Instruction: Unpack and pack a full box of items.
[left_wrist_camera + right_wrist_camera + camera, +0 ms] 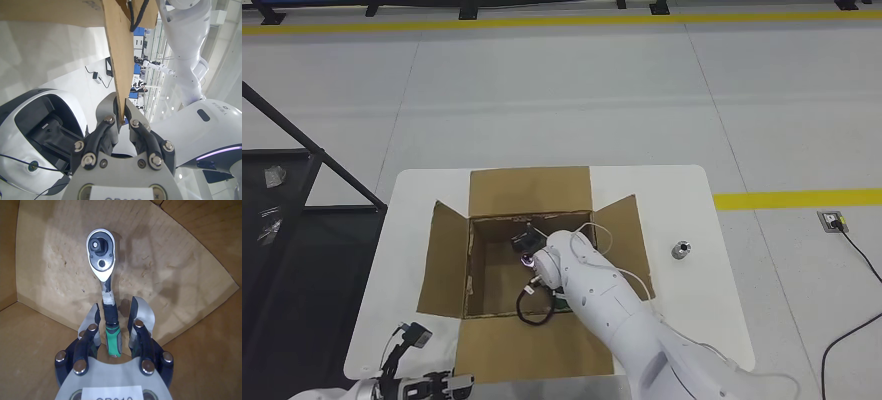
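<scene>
Two fingers (142,311) flank a chrome ratchet (101,255) on scuffed cardboard (170,272).

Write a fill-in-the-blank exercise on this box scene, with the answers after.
The ratchet wrench lies on the floor of the cardboard ___.
The right gripper straddles its handle with jaws ___.
The left gripper is shut on a folded-out ___.
A metal cylinder stands on the white ___.
Missing: box; open; flap; table.

Pale grey floor (542,90), yellow line (792,198)
</scene>
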